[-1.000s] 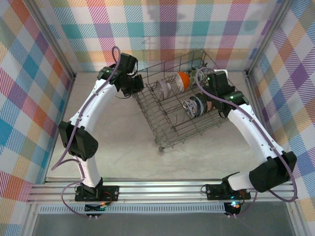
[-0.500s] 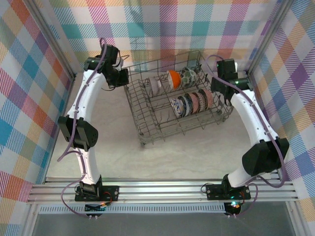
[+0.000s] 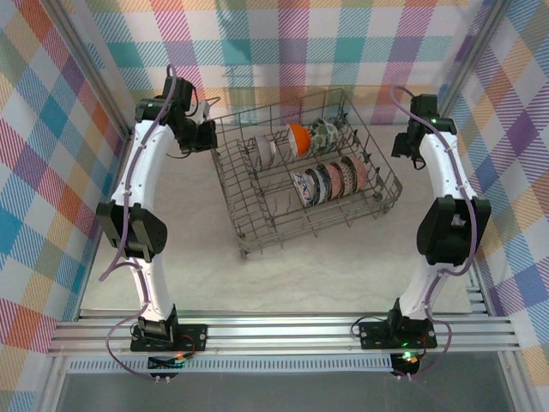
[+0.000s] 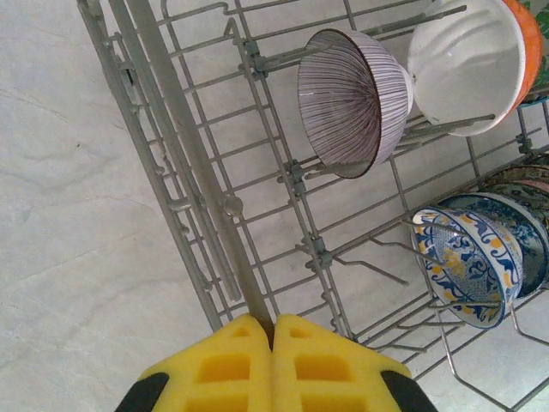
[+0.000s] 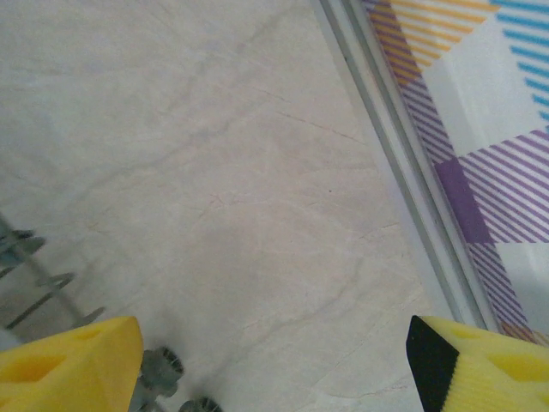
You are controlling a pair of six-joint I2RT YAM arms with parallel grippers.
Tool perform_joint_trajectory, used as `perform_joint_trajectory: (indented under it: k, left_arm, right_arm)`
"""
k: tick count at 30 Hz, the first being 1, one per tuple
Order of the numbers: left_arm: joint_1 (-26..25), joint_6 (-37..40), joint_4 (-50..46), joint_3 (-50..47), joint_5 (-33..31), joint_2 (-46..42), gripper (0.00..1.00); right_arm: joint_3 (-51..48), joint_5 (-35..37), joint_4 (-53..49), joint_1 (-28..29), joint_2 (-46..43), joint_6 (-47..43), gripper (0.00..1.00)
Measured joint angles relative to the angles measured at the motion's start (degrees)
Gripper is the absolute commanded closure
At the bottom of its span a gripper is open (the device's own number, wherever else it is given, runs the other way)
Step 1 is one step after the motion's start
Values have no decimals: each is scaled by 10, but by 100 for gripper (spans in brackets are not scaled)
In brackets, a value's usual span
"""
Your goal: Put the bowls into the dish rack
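L wrist cam: orange bowl (image 4: 533, 34) shows mostly its white inside (image 4: 467, 64) and is cut by the top edge. I can't count the bowls behind the blue-patterned bowl (image 4: 467, 262), they run off-frame. The dish rack (image 4: 184, 172) rim wire vanishes into my L gripper (image 4: 273, 360), closed fingers, pinched bit hidden. R wrist cam: R gripper (image 5: 270, 343) fingers cropped at both corners, rack wheels (image 5: 161, 365) half off-frame. Top cam: front-row bowls (image 3: 330, 178) patterns too small to tell

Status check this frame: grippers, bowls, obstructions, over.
Left gripper shut on dish rack rim. Right gripper open above table. Bowls racked on edge. Nothing in the way.
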Motion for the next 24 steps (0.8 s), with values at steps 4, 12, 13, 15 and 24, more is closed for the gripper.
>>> perform_joint_trajectory:
  k: [4, 12, 13, 15, 24]
  left_arm:
    - [5, 0, -11, 12, 9, 7, 100]
    - [7, -1, -28, 35, 15, 21, 100]
    - [7, -1, -30, 38, 14, 23, 100]
    - [9, -3, -30, 41, 13, 24, 100]
    - [21, -5, -30, 50, -11, 30, 97]
  right_arm:
    - [10, -20, -7, -15, 29, -10, 18]
    - [-16, -79, 14, -18, 58, -33, 21]
    - [-38, -83, 29, -18, 50, -31, 21]
    - [-84, -100, 43, -21, 28, -30, 22]
    - [-204, -122, 72, -1, -52, -56, 23]
